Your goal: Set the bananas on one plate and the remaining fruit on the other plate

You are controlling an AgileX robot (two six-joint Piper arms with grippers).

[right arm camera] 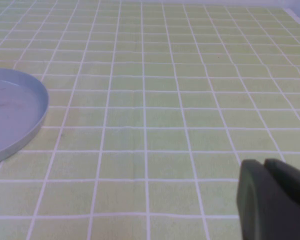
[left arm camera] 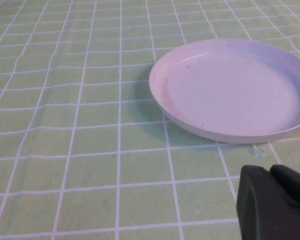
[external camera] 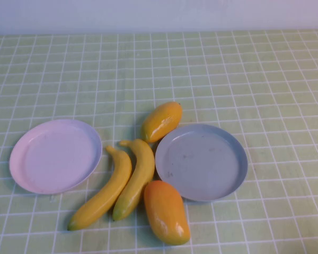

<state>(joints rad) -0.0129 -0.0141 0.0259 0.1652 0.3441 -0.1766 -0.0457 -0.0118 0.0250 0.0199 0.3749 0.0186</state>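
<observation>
Nothing is sorted yet: your two bananas (external camera: 114, 185) lie side by side on the checked tablecloth (external camera: 254, 74) between the bare pink plate (external camera: 55, 155) and the bare grey-blue plate (external camera: 201, 161), with one mango-like fruit (external camera: 161, 121) at the grey-blue plate's far rim and the other (external camera: 166, 211) at its near rim. Neither arm shows from above. Your left gripper (left arm camera: 275, 202), closed and empty, hovers near the pink plate; your right gripper (right arm camera: 272, 200), likewise closed, hovers over cloth beside the grey-blue plate, both half cut off.

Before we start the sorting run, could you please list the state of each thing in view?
pink plate: empty
grey-blue plate: empty
bananas: side by side on the cloth, between the plates
mangoes: on the cloth, unplated
left gripper: shut, near pink plate
right gripper: shut, holding nothing
</observation>
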